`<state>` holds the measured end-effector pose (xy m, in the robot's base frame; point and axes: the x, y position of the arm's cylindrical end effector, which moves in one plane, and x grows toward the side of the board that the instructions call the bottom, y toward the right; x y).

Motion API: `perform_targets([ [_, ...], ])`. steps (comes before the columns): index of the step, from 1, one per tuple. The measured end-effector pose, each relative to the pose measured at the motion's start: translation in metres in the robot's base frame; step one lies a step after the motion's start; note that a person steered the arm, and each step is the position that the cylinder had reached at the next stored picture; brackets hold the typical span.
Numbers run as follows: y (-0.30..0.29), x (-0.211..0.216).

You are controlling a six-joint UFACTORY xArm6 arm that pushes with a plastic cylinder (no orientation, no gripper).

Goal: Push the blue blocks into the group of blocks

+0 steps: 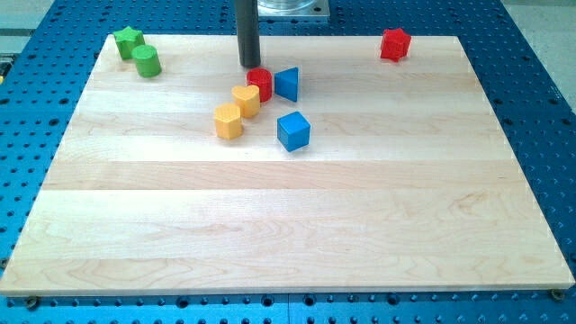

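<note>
Wooden board (288,225): my tip (249,66) is just behind the red cylinder (262,83).

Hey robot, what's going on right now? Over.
My tip just behind red cylinder. Blue triangle touching it; blue cube apart, below. Nothing between cube and group.

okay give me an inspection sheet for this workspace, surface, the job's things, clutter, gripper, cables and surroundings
Surface: wooden board, flat, bare across its lower half.
Job's things: blue triangular block touching the red round block; blue cube apart, below it; two yellow blocks beside the red one.
Clutter: green star block and green round block at the view's top left; red block at top right.
Grippers: none; my tip just behind the red round block.
Cables: nothing seen.
Surroundings: blue perforated table around the board.
</note>
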<state>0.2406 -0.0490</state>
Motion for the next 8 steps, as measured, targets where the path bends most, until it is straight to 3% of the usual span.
perform_targets([
  [1,0.076,0.010],
  [3,0.082,0.073],
  [6,0.049,0.111],
  [7,0.108,0.084],
  [8,0.123,0.122],
])
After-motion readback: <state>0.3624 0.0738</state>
